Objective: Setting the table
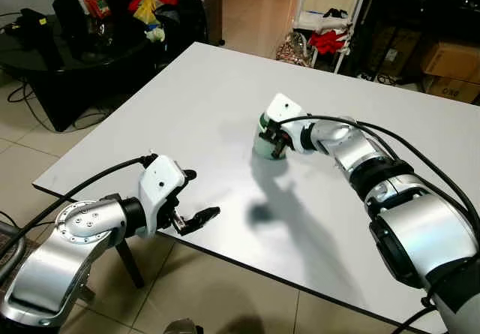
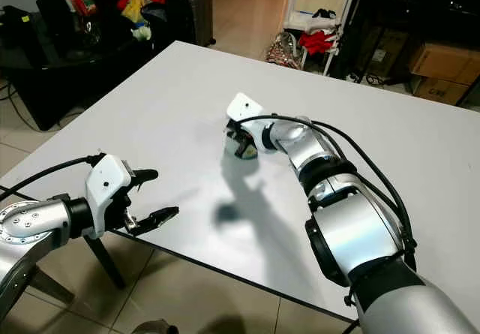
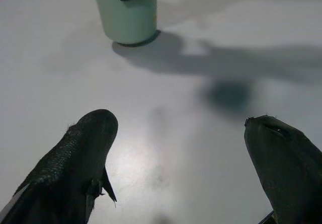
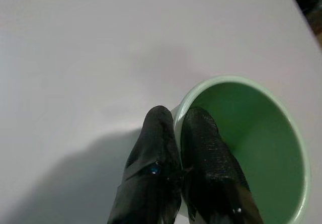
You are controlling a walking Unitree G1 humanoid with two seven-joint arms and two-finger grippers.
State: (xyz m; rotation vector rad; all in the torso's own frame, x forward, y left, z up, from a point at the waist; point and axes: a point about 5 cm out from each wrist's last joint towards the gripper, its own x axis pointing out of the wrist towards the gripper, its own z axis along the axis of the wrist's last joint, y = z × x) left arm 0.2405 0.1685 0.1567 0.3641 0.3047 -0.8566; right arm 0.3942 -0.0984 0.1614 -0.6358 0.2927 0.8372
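Left gripper [image 1: 196, 196] hangs at the near-left edge of the white table [image 1: 187, 101], fingers spread wide with nothing between them; left wrist view shows both black fingertips [image 3: 85, 148] apart over bare tabletop, with the pale green cup [image 3: 128, 12] further ahead and a dark shadow patch on the surface between. Behind the table's far-left corner, a black round side table [image 1: 45, 49] with clutter on it, red and yellow items [image 1: 146, 5] piled beside it, tiled floor [image 1: 22, 161] underneath. Middle of the table: the pale green cup [image 1: 264, 145] stands upright on the tabletop, near the center, well apart from the left gripper. Right gripper [image 1: 274, 140] is at the cup, fingers pinched tight on its rim: the right wrist view shows one finger [image 4: 153, 153] outside the wall and the other inside the mouth, cup wall clamped between them, green interior [image 4: 251, 143] looks empty. Right arm [image 1: 375, 176] reaches in from the right side across the table, black cables running along it, casting a long shadow on the tabletop toward the near edge. Far right background: a white rack [image 1: 330, 4] with red cloth on it and cardboard boxes [image 1: 450, 60] on the floor.
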